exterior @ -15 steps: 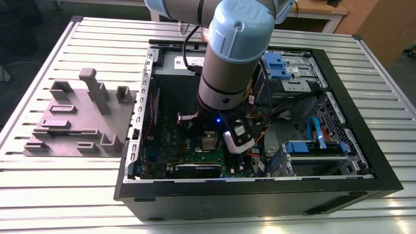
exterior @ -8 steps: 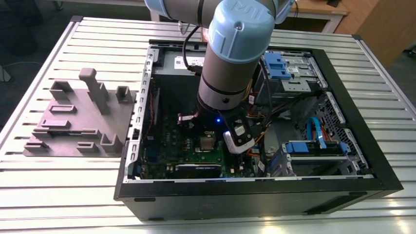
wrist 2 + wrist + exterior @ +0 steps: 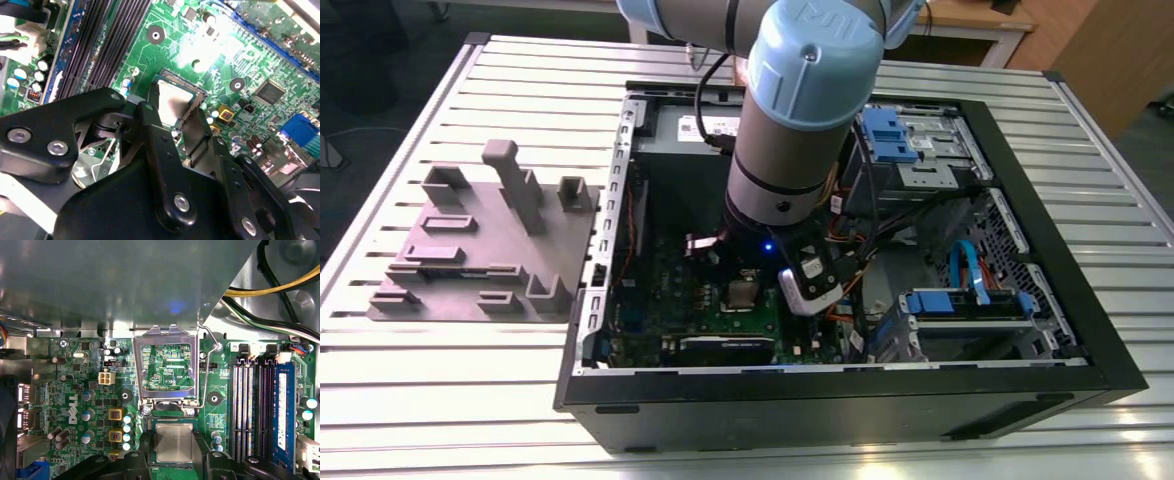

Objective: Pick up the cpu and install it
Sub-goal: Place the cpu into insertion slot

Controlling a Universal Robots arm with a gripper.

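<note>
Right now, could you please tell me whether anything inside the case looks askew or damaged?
Nothing stands out. The cpu lines up squarely with its socket, and the silver retaining frame is hinged open beside it, as an installation would need.

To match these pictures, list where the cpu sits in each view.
Exterior view: cpu, the small silver square below the arm.
First wrist view: cpu, beside the open silver frame.
Second wrist view: cpu, in the socket on the green board.
Shared landmark: black memory slots, in both wrist views.
</note>
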